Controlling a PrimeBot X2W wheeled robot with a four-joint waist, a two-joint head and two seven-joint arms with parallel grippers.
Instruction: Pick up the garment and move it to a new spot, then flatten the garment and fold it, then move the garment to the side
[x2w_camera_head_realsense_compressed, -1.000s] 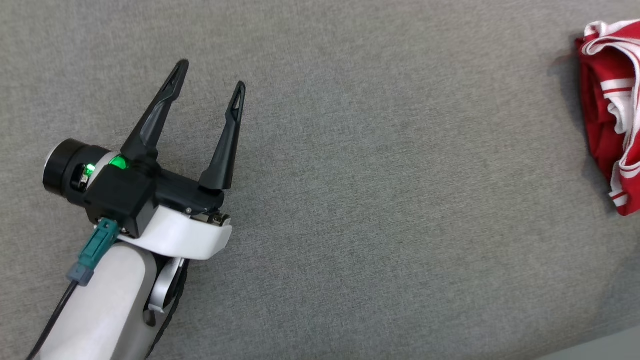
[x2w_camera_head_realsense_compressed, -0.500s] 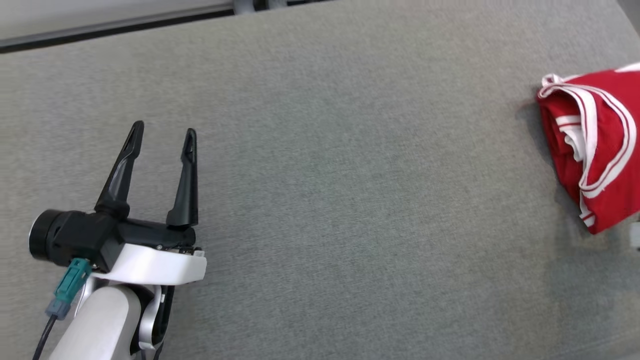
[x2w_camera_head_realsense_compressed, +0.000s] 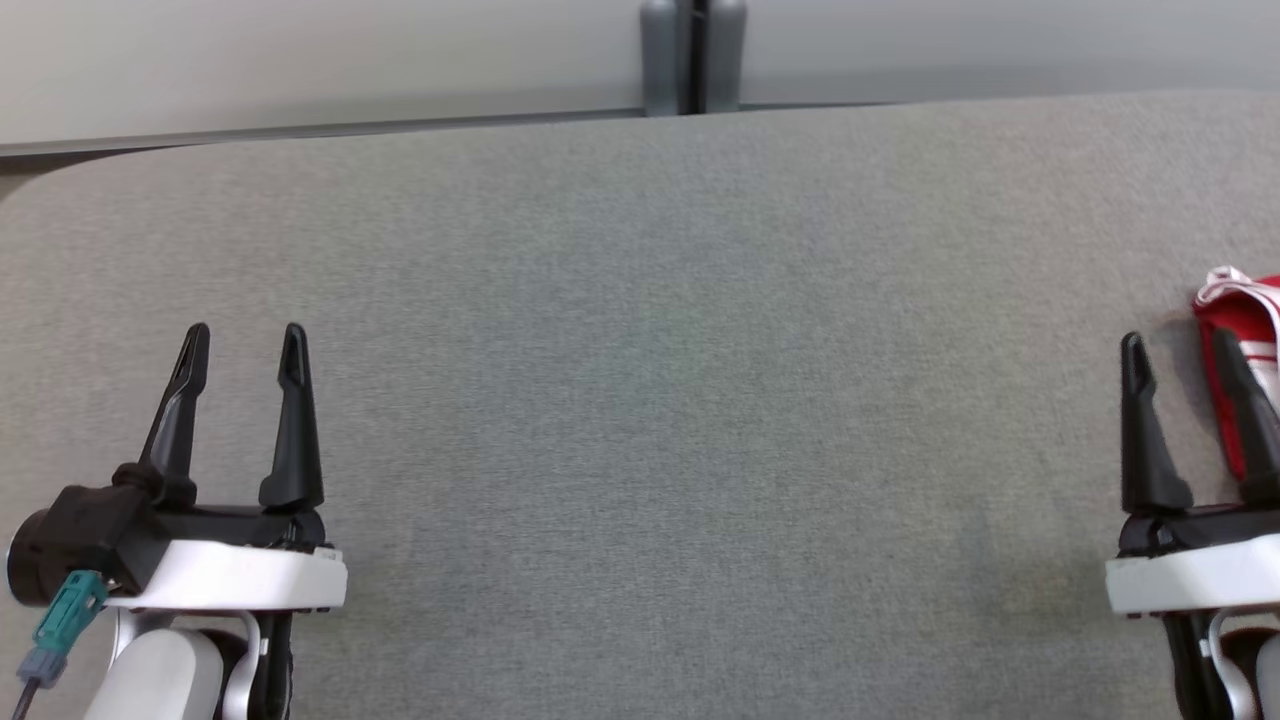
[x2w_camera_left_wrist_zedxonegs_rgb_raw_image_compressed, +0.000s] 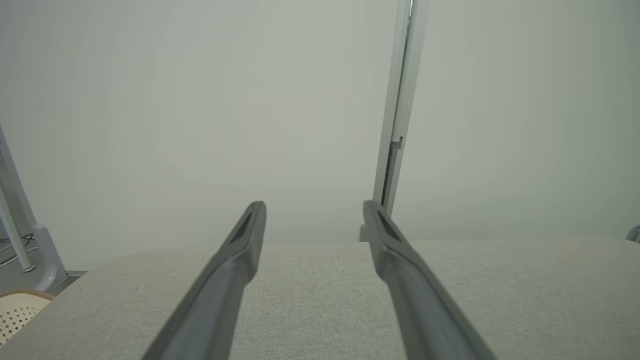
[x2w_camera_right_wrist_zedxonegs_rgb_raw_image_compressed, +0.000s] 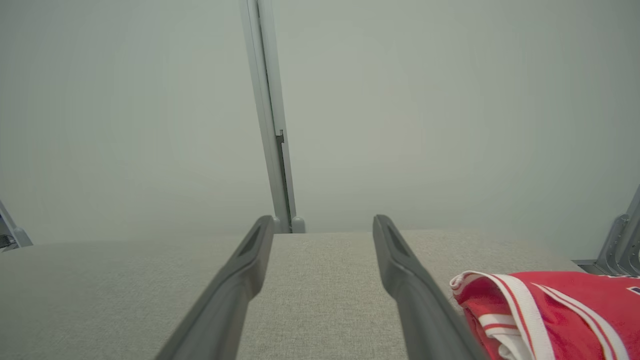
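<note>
Left end effector (x2w_camera_left_wrist_zedxonegs_rgb_raw_image_compressed: 314, 212) agape over grey table (x2w_camera_left_wrist_zedxonegs_rgb_raw_image_compressed: 320, 280)

- L gripper (x2w_camera_head_realsense_compressed: 245, 335) showing two long tapered matte-black fingers (x2w_camera_head_realsense_compressed: 296, 430), w/ curved white wrist shell (x2w_camera_head_realsense_compressed: 230, 580) wrapping underneath.
- Teal plug (x2w_camera_head_realsense_compressed: 62, 608) w/ grey boot sitting by black cylindrical cam housing (x2w_camera_head_realsense_compressed: 45, 548).
- R gripper (x2w_camera_head_realsense_compressed: 1177, 340) looking identical.

Matt grey woven cloth covers the table (x2w_camera_head_realsense_compressed: 640, 350), the garment (x2w_camera_head_realsense_compressed: 1245, 318) is smooth red cloth with white trim, the fingers (x2w_camera_head_realsense_compressed: 296, 420) matt black plastic, the post (x2w_camera_head_realsense_compressed: 692, 55) dull metal.
</note>
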